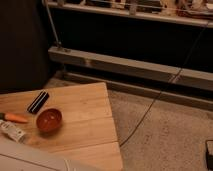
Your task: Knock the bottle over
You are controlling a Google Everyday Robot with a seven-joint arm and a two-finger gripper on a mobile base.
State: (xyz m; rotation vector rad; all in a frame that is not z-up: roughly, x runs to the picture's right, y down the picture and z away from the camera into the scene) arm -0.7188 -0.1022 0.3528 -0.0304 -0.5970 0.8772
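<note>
My gripper is out of frame, so I can't tell if it's open or closed. Bottle is at the left edge of the wooden table. Looks to be lying on its side, just in front of the carrot, left of the orange bowl. Black bar sits farther back.

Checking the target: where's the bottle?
Camera view, left edge of the table: the bottle is below the carrot, left of the bowl. The tool is out of view.
</note>
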